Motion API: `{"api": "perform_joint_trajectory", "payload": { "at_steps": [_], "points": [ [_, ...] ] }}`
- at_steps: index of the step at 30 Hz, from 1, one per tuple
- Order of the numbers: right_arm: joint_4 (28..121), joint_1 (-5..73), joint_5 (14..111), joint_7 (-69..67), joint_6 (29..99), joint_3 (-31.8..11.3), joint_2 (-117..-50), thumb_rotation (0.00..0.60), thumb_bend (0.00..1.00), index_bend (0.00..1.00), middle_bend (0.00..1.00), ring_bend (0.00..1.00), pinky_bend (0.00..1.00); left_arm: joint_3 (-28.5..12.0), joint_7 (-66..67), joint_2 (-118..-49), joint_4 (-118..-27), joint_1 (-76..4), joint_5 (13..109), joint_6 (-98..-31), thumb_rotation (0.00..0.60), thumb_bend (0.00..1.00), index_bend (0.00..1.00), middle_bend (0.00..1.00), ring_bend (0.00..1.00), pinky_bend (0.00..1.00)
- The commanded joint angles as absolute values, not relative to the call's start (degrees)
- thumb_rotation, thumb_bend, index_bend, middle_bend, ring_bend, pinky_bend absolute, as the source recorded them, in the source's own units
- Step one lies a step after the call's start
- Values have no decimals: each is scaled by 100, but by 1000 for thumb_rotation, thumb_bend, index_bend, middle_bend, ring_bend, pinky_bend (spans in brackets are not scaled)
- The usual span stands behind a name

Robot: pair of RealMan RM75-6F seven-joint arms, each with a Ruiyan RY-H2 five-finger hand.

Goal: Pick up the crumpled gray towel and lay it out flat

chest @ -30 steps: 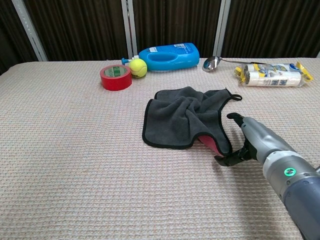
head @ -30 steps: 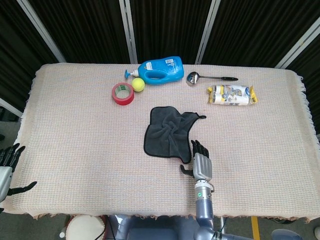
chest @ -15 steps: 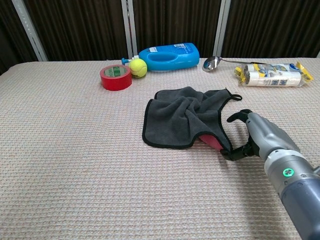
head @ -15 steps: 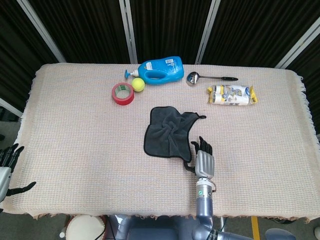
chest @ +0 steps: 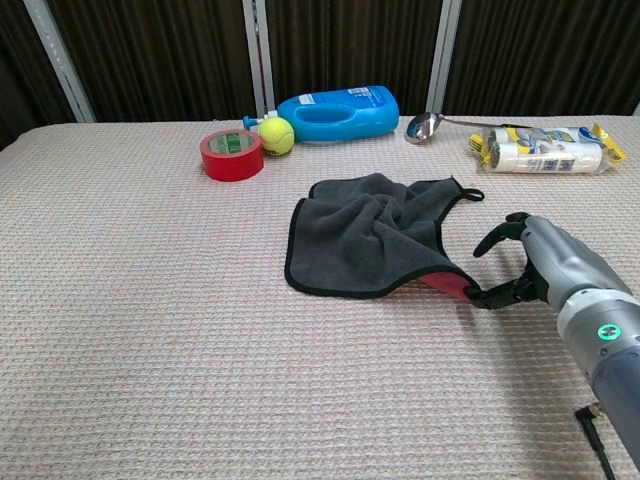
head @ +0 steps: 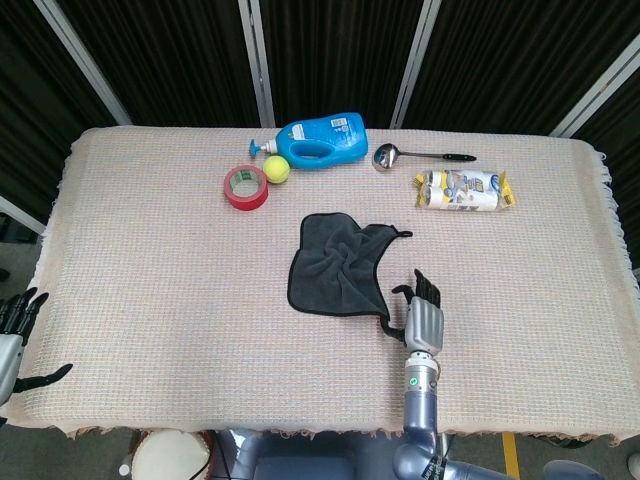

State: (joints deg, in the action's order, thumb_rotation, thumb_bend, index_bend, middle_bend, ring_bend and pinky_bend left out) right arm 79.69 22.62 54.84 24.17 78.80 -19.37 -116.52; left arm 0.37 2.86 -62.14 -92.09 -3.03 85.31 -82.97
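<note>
Gray and rumpled, the towel (head: 335, 264) is lying just below the middle of the head view, its long axis running from upper right to lower left, folds bunched across its centre. The right hand (head: 423, 318) is sitting at the towel's lower right corner, fingers pointing up the frame and apart, thumb reaching toward the black-edged hem. The left hand (head: 15, 330) is waiting at the far lower left edge of the frame, spread and holding nothing, well apart from the towel, so the right hand is by far the nearer. Open table (head: 150, 280) is stretching to the left and below the towel. Bare weave is also showing to the right, while the red tape roll (head: 245, 187), tennis ball (head: 277, 170), blue bottle (head: 322, 140), ladle (head: 420, 156) and packet (head: 464, 190) are crowding the upper part.

Seen from the chest view, the right hand (chest: 535, 268) is pinching the towel's (chest: 365, 245) near right corner between thumb and a finger, lifting it slightly so a reddish underside is showing; the other fingers are curling above. The towel is lying left of the hand, so drawing the corner rightward, toward free table (chest: 150, 380), looks like the way to stretch out the folds.
</note>
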Motion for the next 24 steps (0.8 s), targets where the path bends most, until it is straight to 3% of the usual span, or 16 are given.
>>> {"api": "perform_joint_trajectory", "payload": {
  "at_steps": [1, 8, 18, 24],
  "points": [
    [7985, 2239, 5492, 2406, 7882, -1907, -11638, 600, 312, 463, 133, 0, 36, 37, 292, -6214, -9213, -304, 8528, -8292, 600, 41, 0, 0, 0, 9],
    [7974, 2187, 5464, 2381, 7823, -1844, -11604, 600, 326, 510, 159, 8, 36, 36, 282, -6209, -9210, -301, 8528, -8298, 600, 40, 0, 0, 0, 9],
    [7971, 2199, 5554, 2356, 7780, -1789, -11609, 600, 540, 547, 158, 8, 36, 30, 254, -6208, -9199, -301, 8519, -8297, 600, 41, 0, 0, 0, 9],
    [7974, 2189, 5554, 2346, 7761, -1776, -11610, 600, 559, 568, 158, 8, 36, 27, 257, -6208, -9197, -301, 8514, -8296, 600, 41, 0, 0, 0, 9]
  ]
}}
